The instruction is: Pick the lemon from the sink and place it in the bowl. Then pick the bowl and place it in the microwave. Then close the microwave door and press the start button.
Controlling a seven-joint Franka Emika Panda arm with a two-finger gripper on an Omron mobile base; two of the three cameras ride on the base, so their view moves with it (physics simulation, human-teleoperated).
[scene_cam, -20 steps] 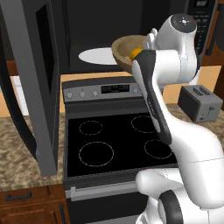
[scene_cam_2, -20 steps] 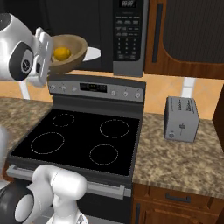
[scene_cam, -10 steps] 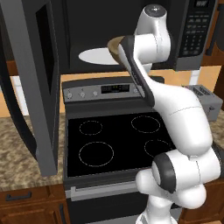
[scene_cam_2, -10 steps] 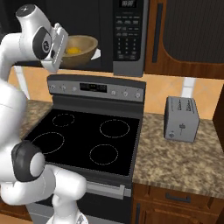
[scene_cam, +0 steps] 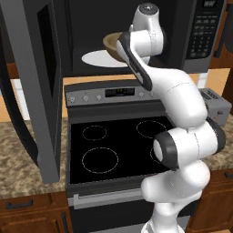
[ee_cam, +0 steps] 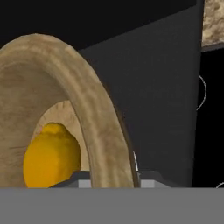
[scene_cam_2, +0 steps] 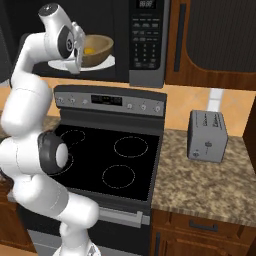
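Note:
My gripper is shut on the thick rim of the tan wooden bowl, holding it inside the open microwave just above the white turntable plate. The yellow lemon lies in the bowl. In the hand view the bowl rim runs between my fingertips, with the lemon behind it. From the left base view the bowl shows behind my hand. The microwave door stands swung wide open at left. The sink is out of view.
A black-topped stove with a control panel lies below the microwave. The keypad panel is right of the cavity. A silver toaster stands on the granite counter. Wooden cabinets flank the microwave.
The arm has swung up and carried the bowl with the lemon deeper into the microwave cavity, over the turntable plate. The grip on the rim has stayed the same.

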